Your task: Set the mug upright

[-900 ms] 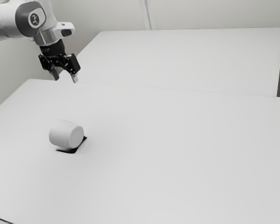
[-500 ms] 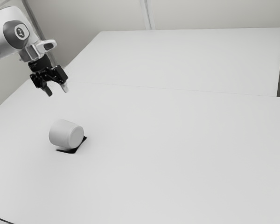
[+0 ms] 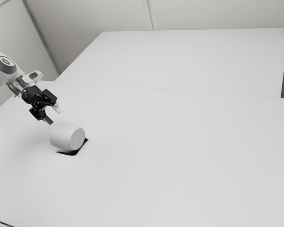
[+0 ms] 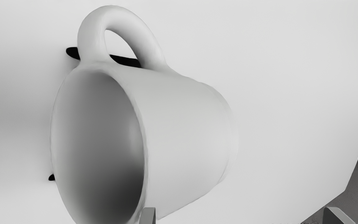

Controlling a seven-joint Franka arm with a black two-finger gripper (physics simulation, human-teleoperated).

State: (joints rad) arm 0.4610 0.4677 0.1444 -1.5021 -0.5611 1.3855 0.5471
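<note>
well, in the exterior view the mug [image 3: 66, 136] lies on its side on the table [image 3: 170, 156], our gripper [image 3: 54, 117] near it. in the wrist view we have our fingers [image 4: 148, 216] spread, gripping nothing, one by the mug's rim [image 4: 145, 161], opposite its handle [image 4: 148, 46].

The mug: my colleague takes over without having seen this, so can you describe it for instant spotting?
On the large white table, look toward the exterior view's left, just below the open black gripper. The white mug lies there on its side, its base toward the exterior view's right. Its rounded body and looped handle set it apart from the angular gripper.
</note>
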